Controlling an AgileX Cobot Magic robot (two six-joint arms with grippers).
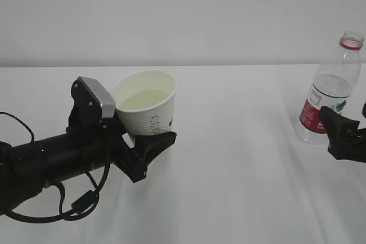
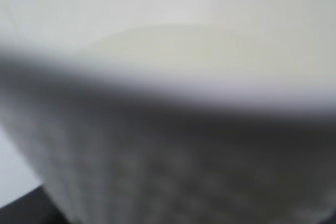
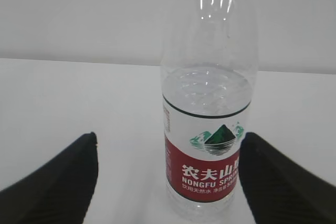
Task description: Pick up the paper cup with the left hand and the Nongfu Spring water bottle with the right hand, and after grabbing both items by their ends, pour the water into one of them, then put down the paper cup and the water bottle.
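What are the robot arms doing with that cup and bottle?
The left hand holds the paper cup up off the table, tipped a little, with water inside it. The Nongfu Spring water bottle stands upright on the table with no cap on. The right hand is open right beside it, not squeezing it.

The paper cup (image 1: 147, 106) is made of matt white paper with a faintly embossed, dimpled wall. The Nongfu Spring water bottle (image 3: 210, 103) is formed of clear, glossy ribbed plastic, wrapped in a smooth printed red label. Matt black plastic is seen on the left hand (image 1: 150, 146), with a brushed grey plate. The table (image 1: 240, 187) is covered in soft, slightly creased white cloth.
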